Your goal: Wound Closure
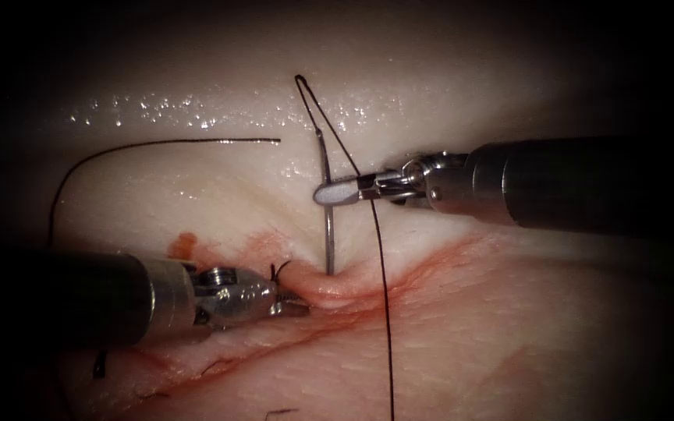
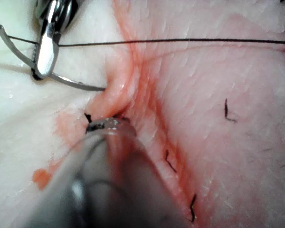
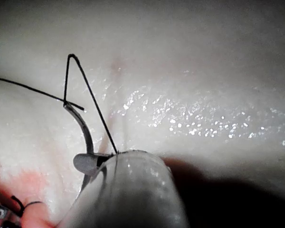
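Your needle [image 1: 327,210] is a thin grey steel curve, standing nearly upright — tail up, point sunk in the tissue [image 1: 509,327] at the cut's [image 1: 399,284] upper lip. Your right tool [image 1: 337,193] clamps it mid-curve. Dark thread [image 1: 384,296] trails down from the tail. Your left tool [image 1: 290,304] grips the tissue edge — jaws closed on it.

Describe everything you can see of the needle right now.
The needle is a thin, curved, grey metal wire standing nearly upright. The right tool grips it about mid-curve, jaws shut. Its lower end enters the tissue at the raised lip of the cut; the tip is hidden. Its upper, tail end carries the dark thread, which loops above it.
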Robot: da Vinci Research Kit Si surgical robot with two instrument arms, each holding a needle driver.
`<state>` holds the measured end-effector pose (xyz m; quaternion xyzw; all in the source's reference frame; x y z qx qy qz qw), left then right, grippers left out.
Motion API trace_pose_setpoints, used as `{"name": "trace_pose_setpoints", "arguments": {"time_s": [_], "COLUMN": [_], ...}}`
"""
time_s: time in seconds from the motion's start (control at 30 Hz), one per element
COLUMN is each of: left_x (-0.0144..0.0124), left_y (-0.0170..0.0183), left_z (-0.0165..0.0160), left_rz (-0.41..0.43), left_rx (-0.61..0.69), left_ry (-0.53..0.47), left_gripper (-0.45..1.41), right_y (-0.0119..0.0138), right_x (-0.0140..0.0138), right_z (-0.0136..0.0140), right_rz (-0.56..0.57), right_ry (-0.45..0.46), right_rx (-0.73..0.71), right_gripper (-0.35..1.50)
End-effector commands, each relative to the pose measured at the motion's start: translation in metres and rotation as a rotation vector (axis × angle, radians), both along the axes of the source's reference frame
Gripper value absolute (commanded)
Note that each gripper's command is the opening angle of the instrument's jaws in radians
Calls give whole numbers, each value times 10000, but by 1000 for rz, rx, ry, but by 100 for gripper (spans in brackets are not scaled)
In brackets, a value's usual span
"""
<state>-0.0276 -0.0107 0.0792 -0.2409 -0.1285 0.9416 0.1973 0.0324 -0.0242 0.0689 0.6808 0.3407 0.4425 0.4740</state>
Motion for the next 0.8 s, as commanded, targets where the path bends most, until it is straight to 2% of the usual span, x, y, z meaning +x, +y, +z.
{"name": "trace_pose_setpoints", "arguments": {"time_s": [0.03,0.17,0.27,0.57,0.73,0.8], "left_x": [-6,-6,-6,-6,-6,-6], "left_y": [-1,-1,-1,-1,-1,-1], "left_z": [6,6,6,4,4,4], "left_rz": [0,0,0,0,0,0], "left_rx": [0,0,0,2,2,3], "left_ry": [-1,-1,-1,-2,-2,-2], "left_gripper": [24,24,24,24,24,24], "right_y": [-4,-11,-18,-35,-36,-28], "right_x": [15,26,27,1,1,3], "right_z": [-3,-14,-20,2,1,0], "right_rz": [9,10,-1,5,15,77], "right_ry": [21,57,24,-70,-71,-65], "right_rx": [29,82,159,210,218,200], "right_gripper": [-35,-35,-35,-35,-35,-35]}}
